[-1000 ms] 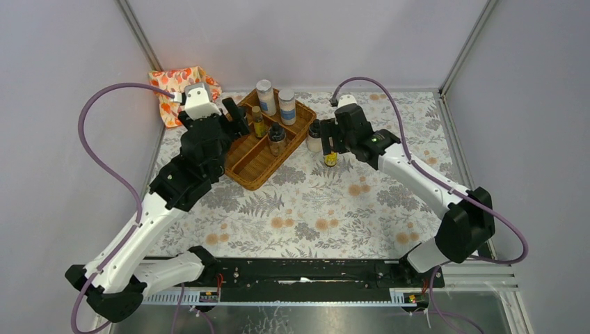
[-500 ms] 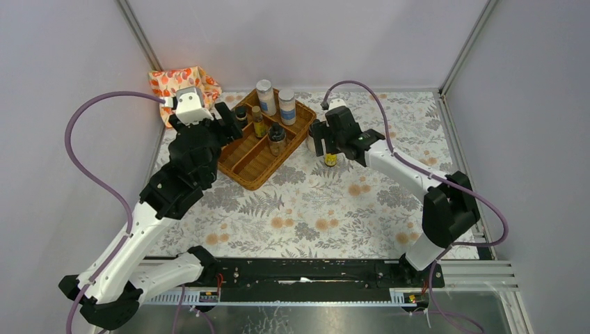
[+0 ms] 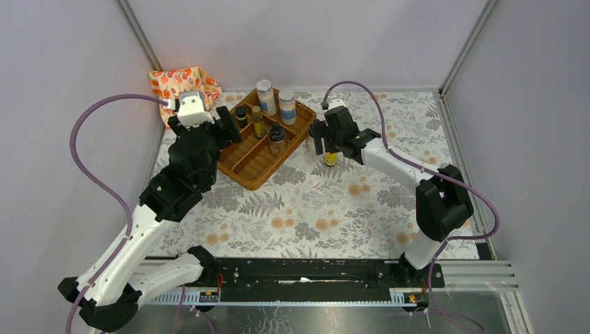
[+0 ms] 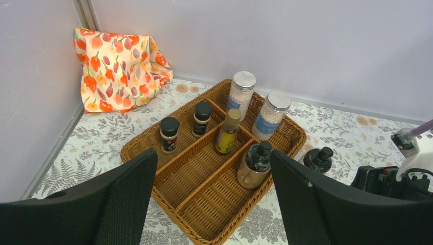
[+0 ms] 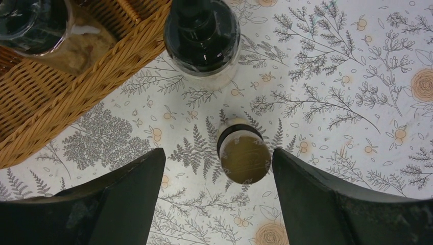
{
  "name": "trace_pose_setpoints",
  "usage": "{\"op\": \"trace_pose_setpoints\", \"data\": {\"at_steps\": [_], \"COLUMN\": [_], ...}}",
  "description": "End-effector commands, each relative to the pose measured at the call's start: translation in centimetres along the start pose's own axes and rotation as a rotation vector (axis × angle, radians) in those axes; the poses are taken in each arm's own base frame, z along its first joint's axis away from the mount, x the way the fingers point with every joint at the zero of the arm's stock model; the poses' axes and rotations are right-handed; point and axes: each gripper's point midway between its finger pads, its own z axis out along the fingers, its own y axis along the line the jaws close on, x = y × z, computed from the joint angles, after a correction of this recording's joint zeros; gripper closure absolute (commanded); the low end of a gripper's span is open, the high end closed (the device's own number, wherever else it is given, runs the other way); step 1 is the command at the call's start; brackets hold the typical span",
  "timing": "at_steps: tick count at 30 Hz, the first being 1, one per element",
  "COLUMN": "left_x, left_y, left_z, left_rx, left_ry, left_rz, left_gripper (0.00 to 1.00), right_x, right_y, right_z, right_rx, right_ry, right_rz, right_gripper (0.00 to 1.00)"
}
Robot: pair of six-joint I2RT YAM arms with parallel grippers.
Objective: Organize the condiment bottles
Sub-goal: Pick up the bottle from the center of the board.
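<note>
"Which bottle is it on now?"

"The small yellow bottle [image 5: 244,155], standing upright on the table just outside the basket [image 5: 87,92]. The right pincer [image 5: 218,151] hangs over it with its jaws wide apart. There's one finger on each side, neither touches the bottle, and nothing is held."

"What's the dark thing next to it?"

"A dark-topped bottle [image 5: 201,35], also on the table. It stands close against the basket's rim, between the basket and the yellow one."

"And the other arm?"

"The left pincer [image 4: 213,153] hangs at the basket's left side, the side toward the cloth. Its jaws are spread wide too, empty and touching nothing."

"What's the table like?"

"It has a pale tablecloth [image 3: 313,209] printed with grey ferns and orange flowers, and plain pale walls all round. An orange-flowered cloth [image 4: 117,69] is propped in the far left corner."

"What's in the basket?"

"Six things, all upright. Two tall silver-lidded jars [image 4: 240,94] of white grains stand side by side at the far end. Two short black-capped jars [image 4: 169,135] are in the lane nearest the cloth. There's a slim yellow bottle [image 4: 227,132] in the middle lane. A round black-topped bottle [image 4: 255,163] is in the lane nearest the right arm."
</note>
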Motion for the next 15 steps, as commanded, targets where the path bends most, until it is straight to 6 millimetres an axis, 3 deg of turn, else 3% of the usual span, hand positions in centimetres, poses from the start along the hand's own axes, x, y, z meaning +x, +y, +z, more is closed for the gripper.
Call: {"op": "trace_pose_setpoints", "data": {"at_steps": [1,9,12,15], "left_x": [-0.5,-0.8,-0.7,-0.8], "left_y": [0.7,0.9,0.9,0.9], "left_z": [-0.2,-0.2,-0.1,0.0], "left_rx": [-0.020,-0.032,-0.036,-0.038], "left_ry": [-0.027,-0.040,-0.039,-0.042], "left_rz": [0.018,0.031,0.038,0.040], "left_gripper": [0.14,0.13,0.13,0.13], "right_x": [-1.4,-1.3,-1.4,-1.5], "right_y": [-0.1,-0.6,-0.8,-0.9], "right_z": [0.7,1.5,1.7,1.7], "right_rx": [-0.017,-0.019,-0.023,-0.022], "right_ry": [-0.040,-0.036,-0.031,-0.032], "right_rz": [0.033,0.056,0.064,0.069], "right_gripper": [0.17,0.30,0.43,0.63]}}
